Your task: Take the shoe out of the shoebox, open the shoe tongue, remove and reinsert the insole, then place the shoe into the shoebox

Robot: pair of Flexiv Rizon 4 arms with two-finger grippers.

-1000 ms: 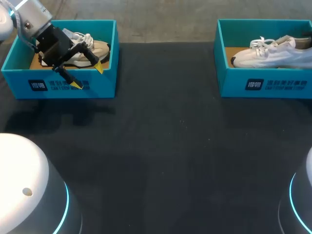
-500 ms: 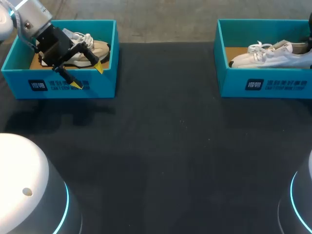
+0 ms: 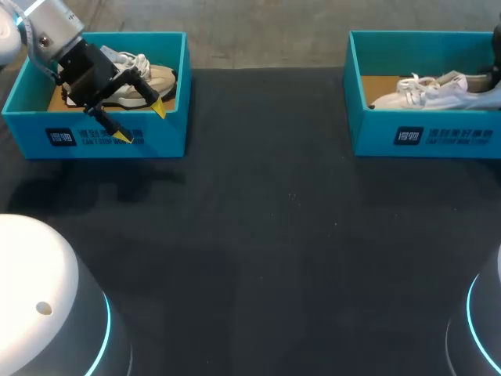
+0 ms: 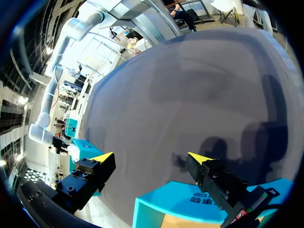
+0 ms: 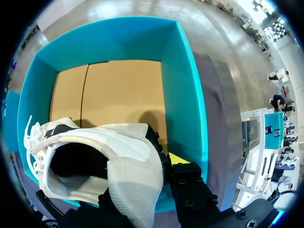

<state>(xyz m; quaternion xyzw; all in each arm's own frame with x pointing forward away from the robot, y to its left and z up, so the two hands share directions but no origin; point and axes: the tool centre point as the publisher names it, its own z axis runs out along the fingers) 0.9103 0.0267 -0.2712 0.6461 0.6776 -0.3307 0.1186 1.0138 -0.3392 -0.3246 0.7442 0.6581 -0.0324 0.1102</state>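
White shoe (image 3: 434,90) lay tilted in the right box (image 3: 376,141), toe to the left and low, heel to the right and raised off the cardboard floor. From where I stood, the right gripper (image 5: 159,173) looked to be pinching the heel collar. One yellow tip pressed against the outside of the heel, while the other finger was hidden behind the fabric. So I judged it a grip rather than saw it whole.

The left gripper (image 3: 142,124) hung over the near wall of the left box (image 3: 156,141). Its fingers were spread wide with nothing between them, and a beige shoe (image 3: 153,78) lay in the box just beyond.

The step in hand seemed to be lowering the white shoe into the box. To do it well, I thought the shoe should go straight down until the toe and sole rested on the cardboard floor. Only then should the right gripper open. Held by the heel alone, the shoe would likely hang nose-down and swing, so a slow, steady descent would suit it. The loose laces near the toe could catch on the wall's edge. The shoe would best be set down flat on its sole with the opening up.
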